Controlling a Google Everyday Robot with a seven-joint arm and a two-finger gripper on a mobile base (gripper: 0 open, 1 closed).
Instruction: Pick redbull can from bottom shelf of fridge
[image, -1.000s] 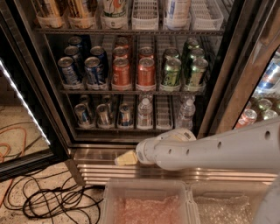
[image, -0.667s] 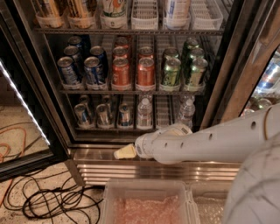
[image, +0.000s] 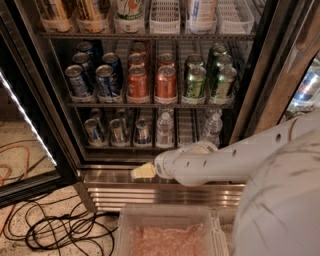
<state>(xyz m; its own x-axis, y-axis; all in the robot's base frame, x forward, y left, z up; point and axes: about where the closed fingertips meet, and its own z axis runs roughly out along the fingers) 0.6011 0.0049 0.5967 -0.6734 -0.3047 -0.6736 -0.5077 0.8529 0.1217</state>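
The fridge stands open in front of me. Its bottom shelf carries slim blue-and-silver cans in the left lanes. The one nearest the middle is a redbull can. Two clear water bottles stand to its right. My gripper, cream-coloured at the end of the white arm, hovers over the steel sill just below and in front of the bottom shelf. It is under the redbull can and touches nothing.
The middle shelf holds dark-blue cans, orange cans and green cans. The ribbed steel base lies below the gripper. A clear tray is at the bottom. Black cables cross the floor at left. The door's light strip is at left.
The gripper has shifted slightly in front of the sill. The arm's rear section has swung into the lower right of the view.
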